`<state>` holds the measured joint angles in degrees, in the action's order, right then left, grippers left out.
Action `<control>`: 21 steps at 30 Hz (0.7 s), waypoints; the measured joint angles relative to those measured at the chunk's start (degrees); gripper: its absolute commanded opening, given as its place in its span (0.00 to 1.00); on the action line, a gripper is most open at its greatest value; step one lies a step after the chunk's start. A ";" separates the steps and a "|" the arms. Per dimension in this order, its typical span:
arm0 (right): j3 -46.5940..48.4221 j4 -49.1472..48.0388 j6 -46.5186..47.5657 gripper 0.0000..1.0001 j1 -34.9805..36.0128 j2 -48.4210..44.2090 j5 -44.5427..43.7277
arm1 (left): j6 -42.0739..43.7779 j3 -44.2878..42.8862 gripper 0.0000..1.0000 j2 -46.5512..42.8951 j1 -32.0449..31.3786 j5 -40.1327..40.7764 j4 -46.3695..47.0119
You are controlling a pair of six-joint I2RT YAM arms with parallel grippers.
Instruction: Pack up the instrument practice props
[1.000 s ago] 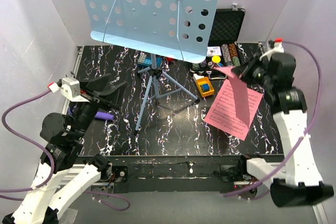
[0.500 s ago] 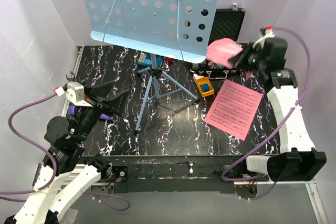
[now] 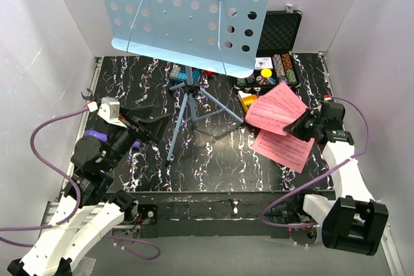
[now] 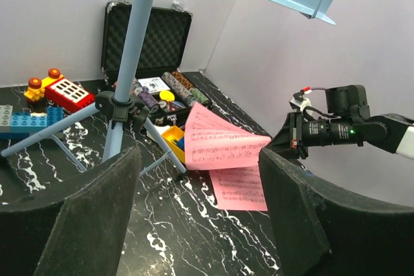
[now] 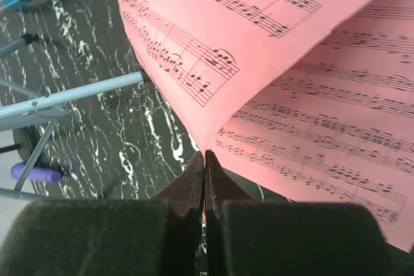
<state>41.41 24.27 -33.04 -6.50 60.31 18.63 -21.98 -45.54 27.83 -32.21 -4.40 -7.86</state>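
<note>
My right gripper (image 5: 204, 167) is clamped on the lower corner of the lifted page (image 3: 275, 109); in the right wrist view both fingers (image 5: 97, 237) press together with the pink edge between them. That sheet is off the table (image 3: 213, 159), bowing up and away from the gripper toward the stand (image 3: 187, 11), and it partly overhangs the flat page (image 3: 288, 150), which lies on the marbled surface at the right side, just in front of the gripper. From the left wrist view the lifted page reads as a curled sheet above the flat one, with a yellow box (image 4: 173, 139) just behind its near edge. The stand is upright on its tripod around mid-table, its perforated tray high at the back. My left gripper (image 3: 152, 119) hangs over the left part of the table, pointed toward the tripod, its pads (image 4: 90, 218) spread wide with nothing between them. The purple mic (image 3: 129, 141) lies on the table just beside and below that gripper; one end also shows in the right wrist view past a tripod leg. I cannot make out the mic stand in any view. At the back right the case (image 3: 278, 30) stands with its lid up and chips in rows, and red and yellow toys (image 4: 61, 88) sit at the back behind the tripod
</note>
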 measured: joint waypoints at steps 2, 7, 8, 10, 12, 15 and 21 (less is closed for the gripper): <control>-1.70 -0.90 -0.24 0.01 -1.33 -2.23 -0.90 | -0.61 0.42 0.73 0.28 0.00 -0.39 0.24; -4.48 -0.66 -1.05 0.01 -4.55 -2.36 -3.72 | -1.46 1.62 0.73 0.11 0.00 -0.76 0.57; -4.48 -0.44 -1.03 0.01 -4.87 -1.46 -4.07 | -1.62 1.77 0.73 -0.02 0.00 -0.79 0.55; -4.48 -0.24 -1.01 0.01 -5.40 0.59 -4.81 | -1.73 1.92 0.73 -0.31 0.00 -0.79 0.57; -4.48 0.37 -0.98 0.01 -5.86 2.29 -5.22 | -1.88 1.95 0.73 -0.48 0.00 -0.79 0.59; -4.48 2.51 -0.85 0.01 -6.58 3.23 -5.81 | -2.10 1.99 0.73 -0.55 0.00 -0.81 0.61; -4.26 8.13 -0.33 0.46 -6.99 2.10 -6.62 | -2.69 2.64 0.73 -0.52 0.00 -1.16 1.05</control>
<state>37.15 32.40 -33.36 -13.50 62.41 12.01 -24.67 -42.89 27.31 -32.21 -5.56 -6.81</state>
